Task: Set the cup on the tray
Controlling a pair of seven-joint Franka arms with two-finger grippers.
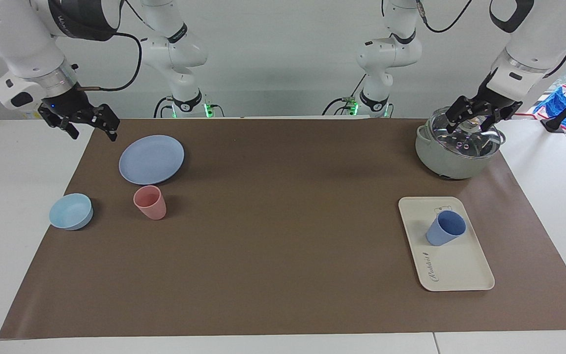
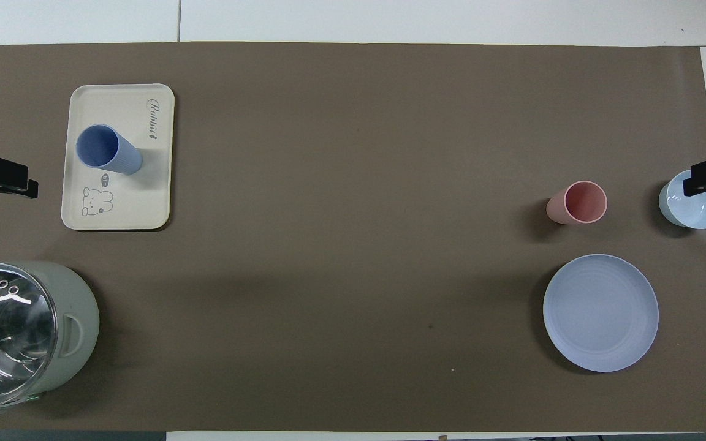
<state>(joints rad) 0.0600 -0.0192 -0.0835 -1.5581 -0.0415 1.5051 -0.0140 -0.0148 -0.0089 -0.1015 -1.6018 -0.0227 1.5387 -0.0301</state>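
In the overhead view both claws are cut off at the frame edges, and the pot (image 1: 452, 147) is partly cropped. The left claw (image 1: 479, 118) is raised over the pot's glass lid w/ fingers spread; the right claw (image 1: 89, 125) hangs over the counter (image 1: 283, 275) edge by the light-blue bowl (image 1: 151, 159), fingers spread too. The cup (image 1: 445, 228), periwinkle-blue, handleless, tapered, is seen upright on the tray (image 1: 452, 268), near its rabbit drawing. The tray is cream-white w/ rounded corners.
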